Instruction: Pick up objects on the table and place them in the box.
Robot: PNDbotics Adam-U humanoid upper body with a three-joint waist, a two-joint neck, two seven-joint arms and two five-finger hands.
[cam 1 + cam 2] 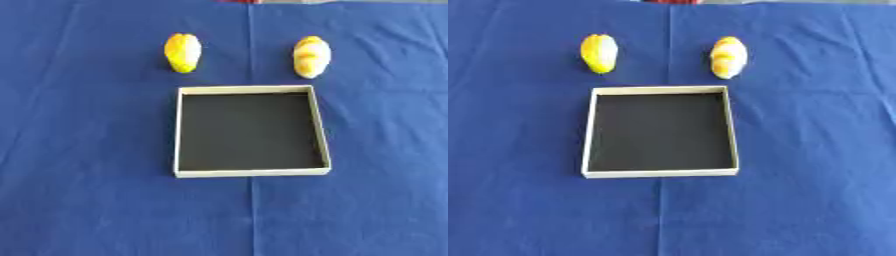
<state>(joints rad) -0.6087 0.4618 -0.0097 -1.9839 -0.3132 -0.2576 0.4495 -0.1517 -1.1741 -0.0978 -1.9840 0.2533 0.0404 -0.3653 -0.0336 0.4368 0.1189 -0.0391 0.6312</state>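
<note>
Box (252, 173), shallow with pale walls and a dark floor, sits mid-worktop (87, 190) on blue cloth. Beyond its far corners lie a yellow oval object (182, 52) and a paler streaked one (311, 56), long axes pointing away. Neither hand shows, so fingers cannot be judged.

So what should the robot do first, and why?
Probably bring a robot hand in toward one of the two yellow things, say the left yellow thing. Both it and the right yellow thing lie on the blue cloth just beyond the box, which holds nothing, and no hand shows yet.
</note>
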